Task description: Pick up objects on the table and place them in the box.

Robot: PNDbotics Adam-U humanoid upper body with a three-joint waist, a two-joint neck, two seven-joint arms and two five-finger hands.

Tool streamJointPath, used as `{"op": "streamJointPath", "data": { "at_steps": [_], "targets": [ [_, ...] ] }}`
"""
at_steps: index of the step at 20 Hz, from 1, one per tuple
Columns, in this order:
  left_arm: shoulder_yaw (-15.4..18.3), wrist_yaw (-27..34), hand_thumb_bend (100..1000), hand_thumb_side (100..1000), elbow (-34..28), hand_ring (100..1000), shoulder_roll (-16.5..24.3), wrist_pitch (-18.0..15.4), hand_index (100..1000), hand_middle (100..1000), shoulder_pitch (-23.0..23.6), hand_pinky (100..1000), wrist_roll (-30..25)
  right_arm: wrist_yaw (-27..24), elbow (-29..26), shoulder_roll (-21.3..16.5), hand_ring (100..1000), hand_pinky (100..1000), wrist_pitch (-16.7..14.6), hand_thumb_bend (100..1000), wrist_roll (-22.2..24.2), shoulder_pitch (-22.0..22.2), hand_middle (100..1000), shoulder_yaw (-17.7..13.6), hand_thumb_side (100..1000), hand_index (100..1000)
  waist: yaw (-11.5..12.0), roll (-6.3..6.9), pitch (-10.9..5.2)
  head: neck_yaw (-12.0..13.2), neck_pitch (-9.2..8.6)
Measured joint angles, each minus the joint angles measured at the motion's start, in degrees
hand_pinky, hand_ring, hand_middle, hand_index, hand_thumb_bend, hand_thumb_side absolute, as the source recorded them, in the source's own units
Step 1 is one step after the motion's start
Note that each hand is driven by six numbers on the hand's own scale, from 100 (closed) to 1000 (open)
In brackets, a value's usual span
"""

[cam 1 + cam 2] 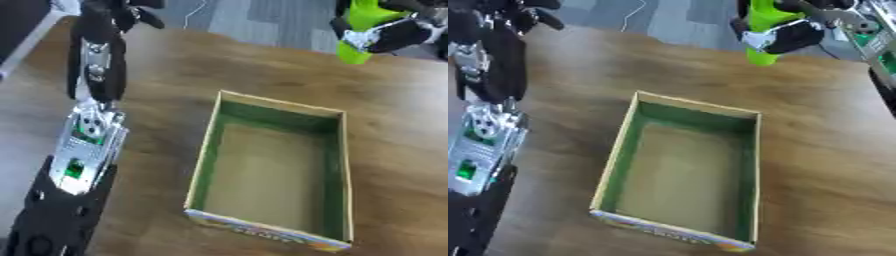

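An open cardboard box [204, 155] with green inner walls lies mid-table, nothing inside it. Above the table's far right part, beyond the box's far right corner, my right hand [800, 36] is curled round a bright green bottle-shaped object [760, 31], holding it roughly upright in the air. My left hand [133, 14] hangs at the far left by the table's back edge, fingers relaxed and holding nothing. Its silver and black forearm [87, 145] runs down the left side of the view.
The brown wooden table [157, 80] shows bare wood around the box. Its far edge runs across the top, with grey floor and a thin white cable [633, 15] beyond. My left forearm lies well away from the box's left wall.
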Motion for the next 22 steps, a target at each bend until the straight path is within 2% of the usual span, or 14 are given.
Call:
{"op": "streamJointPath", "data": {
  "at_steps": [4,8,13,18,22],
  "targets": [
    [0.26,0.73,576,980,1.38,609,0.25,-0.45,711,632,-0.63,463,0.53,-1.05,-3.02,1.55,100,100,1.22,100,1.22,0.6,233,0.64,791,220,0.26,-0.33,-0.37,0.92,0.0],
    [0.53,0.98,577,977,1.48,608,0.48,-0.9,710,632,-0.63,464,0.63,0.18,-9.19,2.54,108,100,2.36,100,1.21,2.38,247,0.98,830,209,-0.37,-0.24,-0.71,1.2,0.0],
    [0.96,0.98,578,977,1.27,607,0.42,-1.01,709,632,-0.07,463,0.69,6.79,-15.11,4.94,126,100,3.49,100,-0.29,5.13,263,-0.49,851,198,-1.31,0.84,-0.71,-0.92,0.01],
    [0.99,0.97,578,977,0.24,607,0.34,-1.05,709,632,0.92,463,0.73,13.5,-16.08,6.48,130,100,3.33,100,-2.05,6.64,265,-0.96,849,198,-1.51,1.6,-0.46,-2.67,0.01],
    [1.01,0.94,579,974,-0.45,607,0.13,-1.11,709,632,1.17,464,0.8,16.24,-16.02,7.14,130,100,2.78,100,-2.79,7.14,264,-0.62,842,198,-1.59,1.85,-0.42,-3.21,0.01]
  ]
}}
